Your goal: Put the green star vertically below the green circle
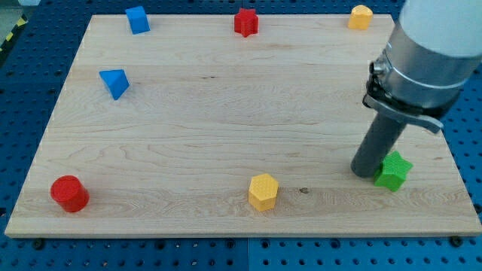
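The green star [394, 171] lies near the view's bottom right corner of the wooden board [226, 113]. My tip [367, 175] stands right against the star's left side, touching it or nearly so. No green circle shows anywhere; the arm's grey body [429, 53] covers part of the board's right side, and I cannot tell what is behind it.
A blue cube [137, 19], a red star [245, 22] and a yellow block [361, 16] sit along the top edge. A blue triangle [114, 82] is at the left. A red cylinder [69, 193] and a yellow hexagon [263, 191] sit near the bottom edge.
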Motion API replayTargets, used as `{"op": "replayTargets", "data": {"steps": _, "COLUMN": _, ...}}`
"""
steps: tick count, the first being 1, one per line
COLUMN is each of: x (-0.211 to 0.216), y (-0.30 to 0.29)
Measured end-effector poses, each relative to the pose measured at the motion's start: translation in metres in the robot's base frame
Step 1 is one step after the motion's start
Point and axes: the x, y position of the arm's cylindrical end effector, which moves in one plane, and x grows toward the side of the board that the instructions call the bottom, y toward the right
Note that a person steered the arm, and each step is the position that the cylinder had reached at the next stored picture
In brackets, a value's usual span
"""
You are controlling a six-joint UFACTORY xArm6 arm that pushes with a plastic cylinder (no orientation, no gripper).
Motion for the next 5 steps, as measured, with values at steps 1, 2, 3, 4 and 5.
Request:
{"op": "replayTargets", "data": {"steps": 1, "x": -0.022, "y": 0.001}}
{"op": "replayTargets", "data": {"steps": 2, "x": -0.012, "y": 0.009}}
{"op": "replayTargets", "data": {"steps": 3, "x": 0.01, "y": 0.017}}
{"op": "replayTargets", "data": {"steps": 4, "x": 0.01, "y": 0.018}}
{"op": "replayTargets", "data": {"steps": 5, "x": 0.011, "y": 0.022}}
